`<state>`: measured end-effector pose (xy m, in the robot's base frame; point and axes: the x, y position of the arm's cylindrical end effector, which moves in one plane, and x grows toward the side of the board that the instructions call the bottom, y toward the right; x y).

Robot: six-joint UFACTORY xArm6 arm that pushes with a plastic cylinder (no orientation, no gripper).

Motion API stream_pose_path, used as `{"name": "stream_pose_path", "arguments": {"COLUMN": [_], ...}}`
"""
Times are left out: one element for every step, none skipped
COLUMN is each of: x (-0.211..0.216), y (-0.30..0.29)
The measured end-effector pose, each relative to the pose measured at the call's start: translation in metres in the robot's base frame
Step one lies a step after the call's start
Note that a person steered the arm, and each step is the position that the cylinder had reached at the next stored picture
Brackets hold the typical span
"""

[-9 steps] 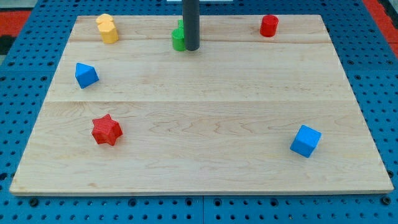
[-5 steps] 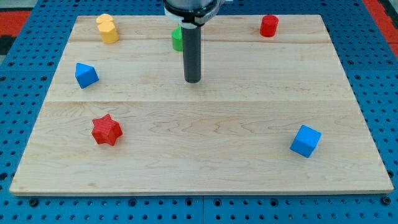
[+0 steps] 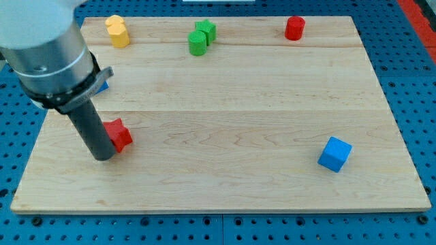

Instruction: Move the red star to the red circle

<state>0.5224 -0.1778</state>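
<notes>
Wooden board (image 3: 225,129) carries everything; my tip (image 3: 102,157) is a bare rod with nothing to grasp, touching the red star (image 3: 118,134) from its lower-left side; red circle (image 3: 294,28) sits far up and right. Risk: contact looks off-centre, so the star may spin or slide off sideways.

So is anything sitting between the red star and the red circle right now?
Nothing visible does. My tip is at the red star on its lower-left side. The bare board runs from there to the red circle at the view's top right; the green blocks lie left of that line.
</notes>
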Motion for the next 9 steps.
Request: {"name": "stream_pose_path", "arguments": {"x": [-0.012,-0.024,-0.035,-0.044,-0.060,-0.073,-0.086,-0.089,-0.089], "y": [0.006,0.006,0.005,0.019,0.025,0.025,0.025,0.039,0.055]}}
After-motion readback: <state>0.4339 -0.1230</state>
